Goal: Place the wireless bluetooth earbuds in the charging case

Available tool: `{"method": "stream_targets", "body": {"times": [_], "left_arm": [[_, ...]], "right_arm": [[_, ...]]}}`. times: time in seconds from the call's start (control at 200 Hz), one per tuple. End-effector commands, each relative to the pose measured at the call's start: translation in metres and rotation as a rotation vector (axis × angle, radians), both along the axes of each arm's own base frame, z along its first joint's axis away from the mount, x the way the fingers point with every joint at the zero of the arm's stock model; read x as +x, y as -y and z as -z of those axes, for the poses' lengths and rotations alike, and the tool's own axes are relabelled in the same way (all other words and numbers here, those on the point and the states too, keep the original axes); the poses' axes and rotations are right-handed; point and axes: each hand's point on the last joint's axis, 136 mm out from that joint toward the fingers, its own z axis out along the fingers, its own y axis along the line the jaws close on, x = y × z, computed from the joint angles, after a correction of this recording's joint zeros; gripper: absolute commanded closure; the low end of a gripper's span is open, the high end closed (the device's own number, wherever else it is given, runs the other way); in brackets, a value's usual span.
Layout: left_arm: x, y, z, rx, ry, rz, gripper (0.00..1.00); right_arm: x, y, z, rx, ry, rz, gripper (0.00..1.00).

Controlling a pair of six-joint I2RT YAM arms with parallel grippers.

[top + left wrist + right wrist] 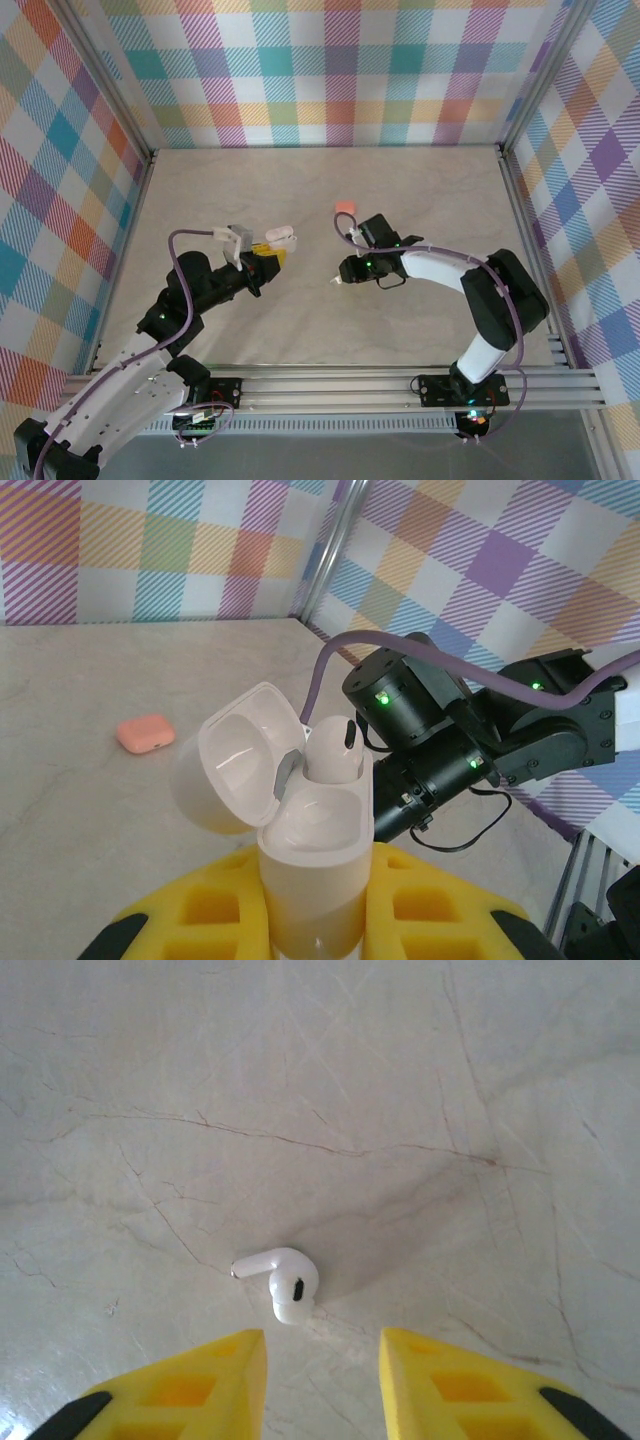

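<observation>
**One loose earbud point(285, 1285) on table point(300, 1080), its twin in the white case point(315, 850)**

The loose earbud lies on its side on the bare table, just ahead of the R claw point(322, 1360). That claw's jaws stand apart w/ nothing btw them. The seated earbud point(333, 750) sits in the white case, lid flipped open. L claw point(315, 920) is clamped on the case's base, holding it sideways. Pink case point(146, 733) lies closed on the table farther back, well apart.
</observation>
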Motion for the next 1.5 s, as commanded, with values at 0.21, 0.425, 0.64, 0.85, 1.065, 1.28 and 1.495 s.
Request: {"method": "stream_targets", "body": {"times": [0.21, 0.425, 0.64, 0.85, 1.065, 1.28, 1.495], "left_arm": [[-0.002, 0.005, -0.015, -0.041, 0.043, 0.025, 1.00], [-0.002, 0.006, -0.013, -0.032, 0.040, 0.031, 1.00], [-0.001, 0.005, -0.013, -0.024, 0.042, 0.024, 1.00], [0.000, 0.005, -0.011, -0.019, 0.039, 0.018, 1.00], [0.001, 0.004, -0.009, -0.011, 0.039, 0.016, 1.00], [0.000, 0.003, -0.008, -0.008, 0.035, 0.013, 1.00], [-0.002, 0.002, -0.007, -0.007, 0.037, 0.010, 1.00]], "right_arm": [[-0.016, -0.003, 0.004, 0.053, -0.157, 0.176, 0.70], [-0.018, -0.012, 0.018, 0.003, -0.174, 0.136, 0.72], [-0.009, -0.019, 0.022, -0.010, -0.165, 0.127, 0.73], [-0.001, -0.021, 0.026, -0.043, -0.148, 0.106, 0.73], [0.003, -0.027, 0.030, -0.050, -0.149, 0.073, 0.75], [0.000, -0.026, 0.039, -0.066, -0.177, 0.058, 0.76], [0.000, -0.027, 0.040, -0.075, -0.174, 0.035, 0.81]]}}
